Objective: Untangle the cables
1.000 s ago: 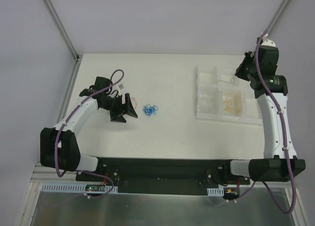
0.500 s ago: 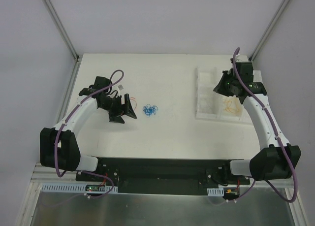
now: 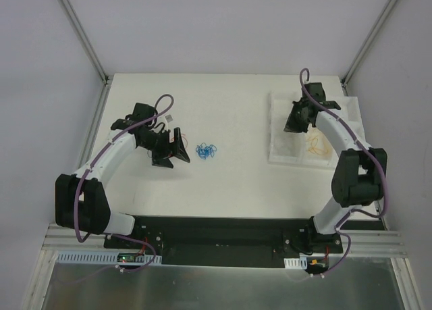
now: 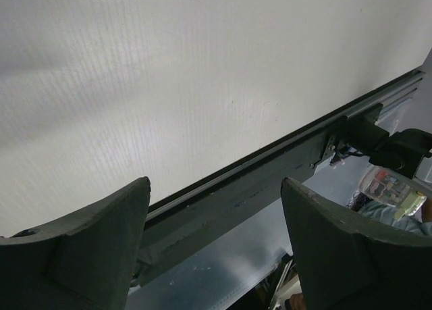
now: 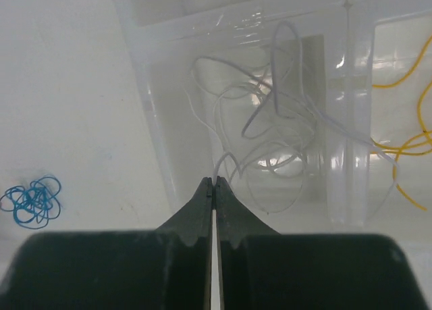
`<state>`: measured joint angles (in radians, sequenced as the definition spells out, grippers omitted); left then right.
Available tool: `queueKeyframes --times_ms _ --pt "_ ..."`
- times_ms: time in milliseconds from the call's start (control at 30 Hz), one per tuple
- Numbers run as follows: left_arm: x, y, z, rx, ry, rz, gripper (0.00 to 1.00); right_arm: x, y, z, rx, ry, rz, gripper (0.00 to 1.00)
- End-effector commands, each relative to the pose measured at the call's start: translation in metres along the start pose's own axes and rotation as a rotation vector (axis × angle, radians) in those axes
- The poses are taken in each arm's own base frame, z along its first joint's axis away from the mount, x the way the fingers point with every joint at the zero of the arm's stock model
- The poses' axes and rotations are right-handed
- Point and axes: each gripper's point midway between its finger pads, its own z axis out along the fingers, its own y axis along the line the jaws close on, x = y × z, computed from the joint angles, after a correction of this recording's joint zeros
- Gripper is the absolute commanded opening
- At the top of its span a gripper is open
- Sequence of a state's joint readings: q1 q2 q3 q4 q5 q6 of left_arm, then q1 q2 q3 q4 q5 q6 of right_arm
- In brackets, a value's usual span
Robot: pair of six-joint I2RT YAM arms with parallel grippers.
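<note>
The blue cable [image 3: 206, 150] lies as a small curly bundle on the white bench [image 3: 229, 182], left of the middle. It sits just right of the left gripper [image 3: 174, 153], and nothing stands between them. That gripper hangs low over the bench with its jaws wide apart and nothing in them. In the left wrist view only a sliver of the blue loops shows at the top edge, with the dark rail [image 4: 270, 168] of the bench's near edge crossing below.

At the far right stands a clear plastic tray [image 3: 280, 155] with several compartments. The right gripper [image 3: 291, 126] is over its left side, jaws pressed together. In the right wrist view a pale, almost colourless cable [image 5: 270, 121] lies loosely coiled in the compartment straight ahead. One end curves down to meet the jaw tips, but I cannot tell whether it is pinched. A strand of it crosses over a clear divider wall to the yellow-orange cable [image 5: 412, 148], which is looped in the next compartment to the right. The tray's left wall [image 5: 152, 114] stands between the right gripper and the blue bundle, which are well apart.
</note>
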<state>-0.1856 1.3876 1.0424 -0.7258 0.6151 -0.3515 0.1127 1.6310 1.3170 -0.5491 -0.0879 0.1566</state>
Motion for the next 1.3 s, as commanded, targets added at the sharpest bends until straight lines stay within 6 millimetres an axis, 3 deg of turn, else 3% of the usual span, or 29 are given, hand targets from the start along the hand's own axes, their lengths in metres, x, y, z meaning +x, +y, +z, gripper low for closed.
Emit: queueKeyframes --times_ms 0,233,333,433,533,667,733,833,967,1267 --pt "-0.005 -0.011 -0.009 -0.013 -0.038 0.022 0.77 -0.001 -0.001 0.029 0.005 0.052 -0.029 0.00" --pt "0.000 -0.016 -0.008 -0.017 -0.031 0.032 0.77 0.033 -0.007 0.059 0.000 0.200 -0.047 0.00" --pt "0.002 -0.014 -0.005 -0.034 -0.031 0.027 0.78 0.043 0.003 0.059 -0.048 0.276 -0.060 0.02" --pt "-0.001 -0.020 0.000 -0.028 -0.016 0.038 0.78 0.039 0.006 0.042 -0.053 0.272 -0.082 0.23" --pt "-0.005 -0.032 0.000 -0.010 -0.016 0.058 0.78 0.025 0.010 0.007 -0.038 0.222 -0.102 0.46" --pt "-0.004 -0.039 0.001 -0.020 -0.020 0.070 0.79 0.007 0.013 -0.027 -0.047 0.133 -0.113 0.63" --pt "0.001 -0.039 0.006 -0.025 0.001 0.070 0.79 -0.002 0.011 -0.032 -0.075 0.102 -0.093 0.69" --pt "0.007 -0.044 0.011 -0.015 0.028 0.078 0.79 -0.022 -0.010 -0.026 -0.050 0.065 -0.041 0.70" --pt "0.015 -0.052 0.009 -0.002 0.031 0.114 0.79 -0.035 -0.025 -0.012 -0.030 0.086 -0.075 0.68" --pt "0.026 -0.046 0.009 -0.003 0.045 0.128 0.79 -0.025 -0.035 0.011 -0.007 0.161 -0.105 0.56"
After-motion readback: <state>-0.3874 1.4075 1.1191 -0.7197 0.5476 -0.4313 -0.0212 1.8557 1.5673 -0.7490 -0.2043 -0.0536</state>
